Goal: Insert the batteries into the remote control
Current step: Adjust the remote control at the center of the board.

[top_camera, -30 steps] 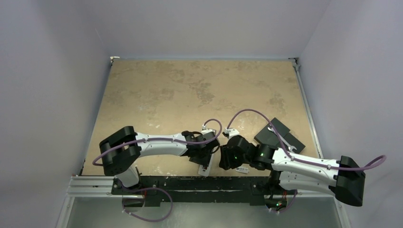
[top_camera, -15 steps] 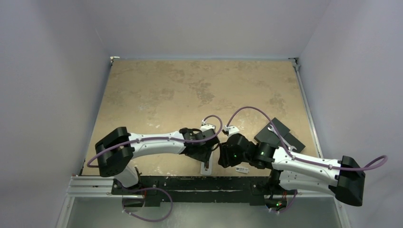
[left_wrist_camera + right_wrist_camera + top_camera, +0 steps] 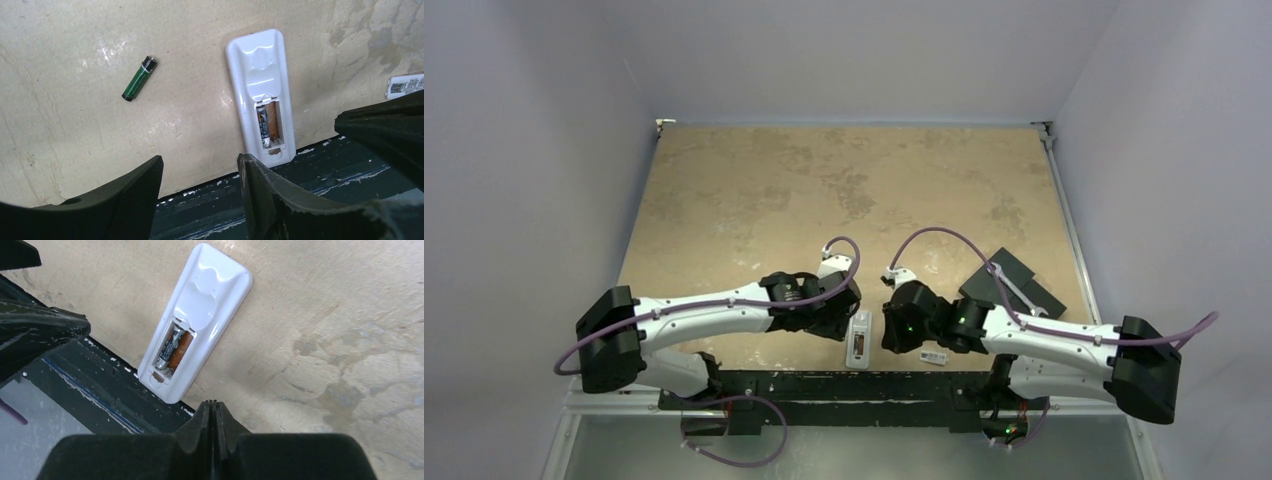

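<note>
A green battery [image 3: 139, 78] lies loose left of the face-down remote control [image 3: 260, 75] — one cell [image 3: 264, 124] apparently seated already — so the spread, empty left gripper [image 3: 200, 172] should fetch it, while the right gripper [image 3: 213, 409] hangs pinched shut, empty.

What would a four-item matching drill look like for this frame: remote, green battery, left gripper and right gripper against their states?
Items:
1. remote
2. green battery
3. left gripper
4. right gripper

States:
A. shut, nothing between the fingers
B. lying loose on the table, apart from everything else
C. open, holding nothing
D. back side up, compartment uncovered

Pairs: 1-D, 2-B, 3-C, 4-A
</note>
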